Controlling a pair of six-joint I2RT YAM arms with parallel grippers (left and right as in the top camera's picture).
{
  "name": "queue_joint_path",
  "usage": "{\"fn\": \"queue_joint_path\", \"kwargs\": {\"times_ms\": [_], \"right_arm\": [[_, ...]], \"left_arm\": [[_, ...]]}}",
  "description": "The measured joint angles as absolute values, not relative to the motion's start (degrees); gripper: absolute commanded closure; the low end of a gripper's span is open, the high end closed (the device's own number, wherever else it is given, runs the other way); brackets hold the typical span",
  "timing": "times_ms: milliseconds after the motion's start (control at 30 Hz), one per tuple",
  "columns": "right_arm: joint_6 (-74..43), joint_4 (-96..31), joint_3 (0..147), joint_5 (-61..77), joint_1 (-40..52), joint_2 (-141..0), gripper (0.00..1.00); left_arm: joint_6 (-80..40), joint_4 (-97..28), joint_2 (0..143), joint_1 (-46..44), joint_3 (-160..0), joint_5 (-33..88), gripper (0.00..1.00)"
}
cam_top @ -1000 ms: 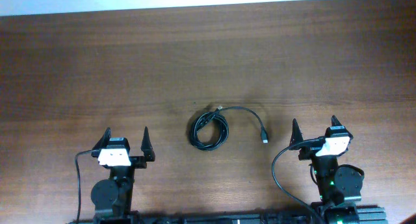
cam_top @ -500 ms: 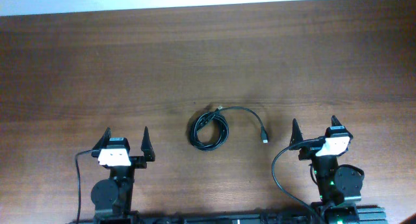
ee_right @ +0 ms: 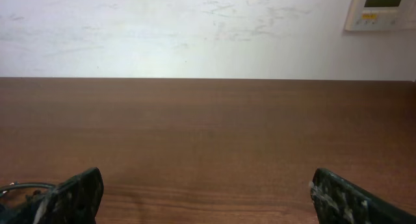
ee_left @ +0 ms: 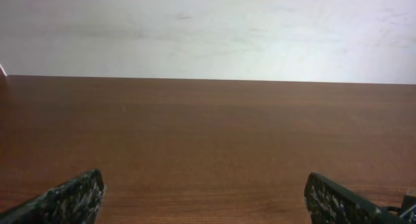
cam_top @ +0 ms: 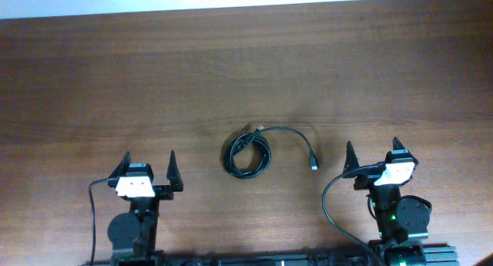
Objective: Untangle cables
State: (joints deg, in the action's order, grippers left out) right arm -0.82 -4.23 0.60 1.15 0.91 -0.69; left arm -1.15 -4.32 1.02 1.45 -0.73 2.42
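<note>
1 cable bundle (cam_top: 248,155), 2 pincers (cam_top: 149,155) (cam_top: 373,143), 1 tbl (cam_top: 115,73)

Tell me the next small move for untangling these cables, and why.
Probably bring the right gripper left and down to the loose plug end: it trails out of the coiled cables toward that arm, clear of the loops. The left gripper, like the right, is open and holds nothing.

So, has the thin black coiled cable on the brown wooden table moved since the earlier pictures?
No. The thin black coiled cable lies at the same spot, judged against the far edge of the brown wooden table.
</note>
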Motion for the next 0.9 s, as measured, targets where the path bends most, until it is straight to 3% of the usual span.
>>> {"fn": "queue_joint_path", "kwargs": {"times_ms": [367,567,900], "right_arm": [[-0.84,-4.23,0.60,1.15,0.91,-0.69,0.01],[-0.82,-4.23,0.60,1.15,0.91,-0.69,0.01],[-0.84,-4.23,0.60,1.15,0.91,-0.67,0.01]], "left_arm": [[-1.17,-3.62,1.02,1.45,-1.04,4.01,0.01],[-1.17,-10.46,1.69,1.45,-8.47,4.51,0.01],[-1.17,-22.04,20.99,1.45,-27.75,6.52,0.01]]}}
